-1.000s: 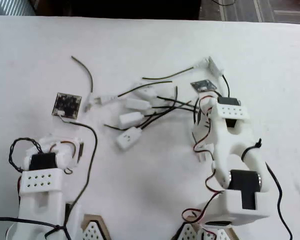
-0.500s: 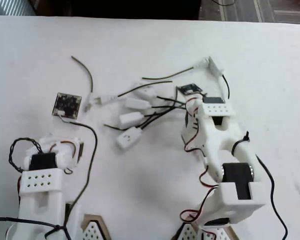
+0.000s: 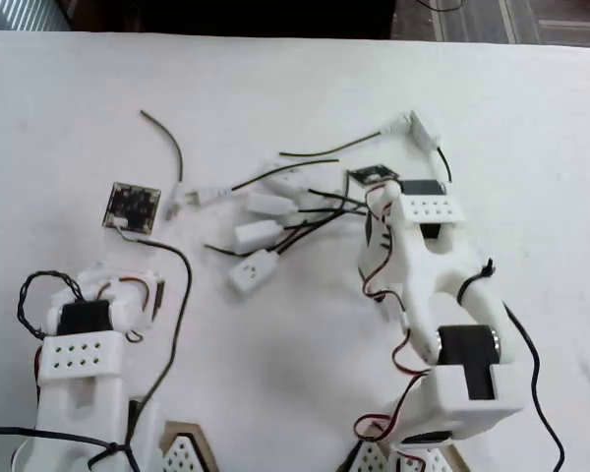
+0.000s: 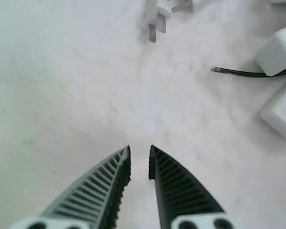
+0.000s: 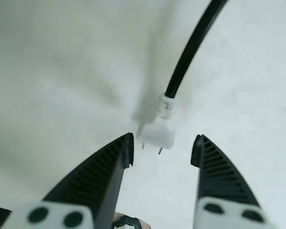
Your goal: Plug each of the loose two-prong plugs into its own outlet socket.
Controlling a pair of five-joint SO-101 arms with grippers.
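In the right wrist view my right gripper (image 5: 162, 140) is open, its fingers on either side of a small white two-prong plug (image 5: 155, 135) that lies on the table, with a black cable running away from it. In the high view the right arm (image 3: 423, 211) hangs over the black wires beside several white outlet sockets (image 3: 256, 234). Two more loose plugs lie at the left (image 3: 190, 197). My left gripper (image 4: 139, 150) is partly open and empty, low over bare table, short of a plug (image 4: 155, 26) and two sockets (image 4: 280, 47).
The left arm's small dark wrist camera hangs over the left of the white table (image 3: 275, 88), with a dark cable trailing toward the front edge. Black wires fan out from the sockets toward the right arm. Wooden mounts stand at the front edge.
The right arm has swung left toward the socket wires and lowered its wrist. The left arm has not moved.
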